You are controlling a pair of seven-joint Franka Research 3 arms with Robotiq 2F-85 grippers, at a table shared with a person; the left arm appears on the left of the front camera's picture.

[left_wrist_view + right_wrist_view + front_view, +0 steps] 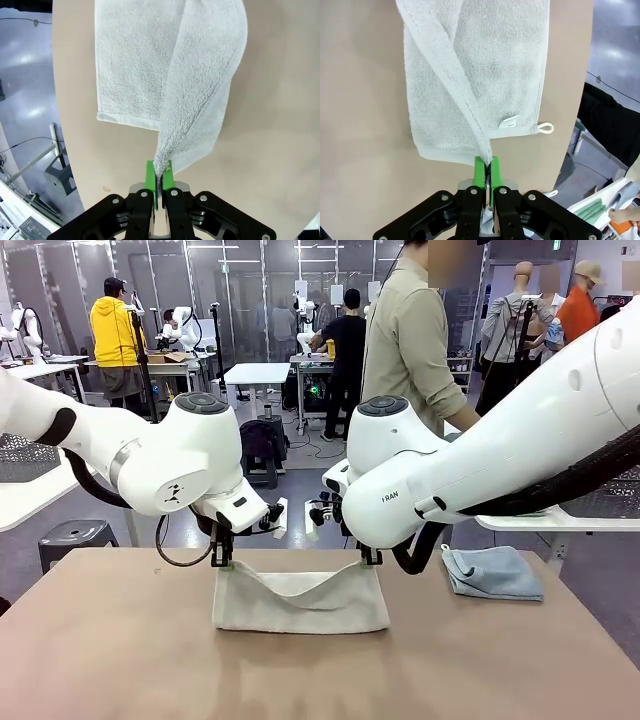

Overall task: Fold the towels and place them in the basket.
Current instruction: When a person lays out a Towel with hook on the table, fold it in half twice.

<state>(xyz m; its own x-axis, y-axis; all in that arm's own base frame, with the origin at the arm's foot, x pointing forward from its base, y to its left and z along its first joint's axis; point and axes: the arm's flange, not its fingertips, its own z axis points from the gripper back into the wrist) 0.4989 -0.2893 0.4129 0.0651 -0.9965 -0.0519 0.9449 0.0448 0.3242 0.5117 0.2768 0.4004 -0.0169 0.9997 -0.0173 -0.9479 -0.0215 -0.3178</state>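
Fluffy cream terry towel [300,602] lies mid-table [120,660], its top edge sagging in a soft U. The left gripper [221,558] and right gripper [371,558] each pinch a lifted corner tight. A crumpled grey-blue towel [492,572] sits by the table's right edge.

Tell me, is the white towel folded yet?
Only partly. The left gripper and right gripper each pinch a towel corner, holding one edge above the rest on the table.
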